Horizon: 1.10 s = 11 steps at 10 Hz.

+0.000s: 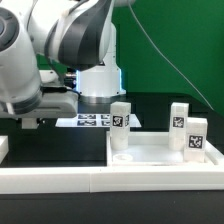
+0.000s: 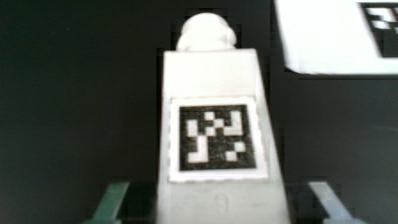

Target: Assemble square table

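Leg pickup is your step: end effector closed on it over the worktop; now carry it to the tabletop.

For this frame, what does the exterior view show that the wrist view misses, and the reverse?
Only the exterior view shows the arm, the square tabletop with three tagged legs standing on it, and the white border rail. Only the wrist view shows the gripper close up, its fingers on either side of one tagged leg, gripping it. Both show the marker board and the black table surface.
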Motion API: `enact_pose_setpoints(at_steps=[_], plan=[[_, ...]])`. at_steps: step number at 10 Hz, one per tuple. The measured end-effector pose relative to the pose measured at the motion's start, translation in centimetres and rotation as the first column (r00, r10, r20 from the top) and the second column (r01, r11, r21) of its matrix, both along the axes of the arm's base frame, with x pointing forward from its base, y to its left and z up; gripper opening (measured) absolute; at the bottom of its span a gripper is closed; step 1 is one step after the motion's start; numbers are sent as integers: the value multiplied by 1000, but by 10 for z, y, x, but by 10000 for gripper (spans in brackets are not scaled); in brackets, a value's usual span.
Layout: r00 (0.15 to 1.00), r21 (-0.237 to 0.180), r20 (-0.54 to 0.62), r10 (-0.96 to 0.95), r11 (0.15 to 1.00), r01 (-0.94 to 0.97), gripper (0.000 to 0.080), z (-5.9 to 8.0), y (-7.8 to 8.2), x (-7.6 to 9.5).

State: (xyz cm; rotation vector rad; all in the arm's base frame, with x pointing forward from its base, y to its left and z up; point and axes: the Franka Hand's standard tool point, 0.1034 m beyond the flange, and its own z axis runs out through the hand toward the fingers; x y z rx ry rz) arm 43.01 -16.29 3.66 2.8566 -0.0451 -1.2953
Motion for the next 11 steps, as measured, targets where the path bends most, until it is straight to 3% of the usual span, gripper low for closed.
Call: enact_pose_setpoints(at_steps=[2, 3, 6, 7, 9, 11], plan=[[1000, -25, 16, -8, 1000, 8, 290, 19, 16, 20], [1000, -31, 30, -10, 999, 11, 290, 28, 16, 32], [995, -44, 102, 5, 999, -1, 290, 23, 11, 42], [981, -53, 193, 21, 999, -11, 290, 21, 8, 51], [960, -67, 279, 3, 998, 16, 290, 19, 8, 49], [917, -97, 398, -13, 994, 56, 290, 26, 28, 66]])
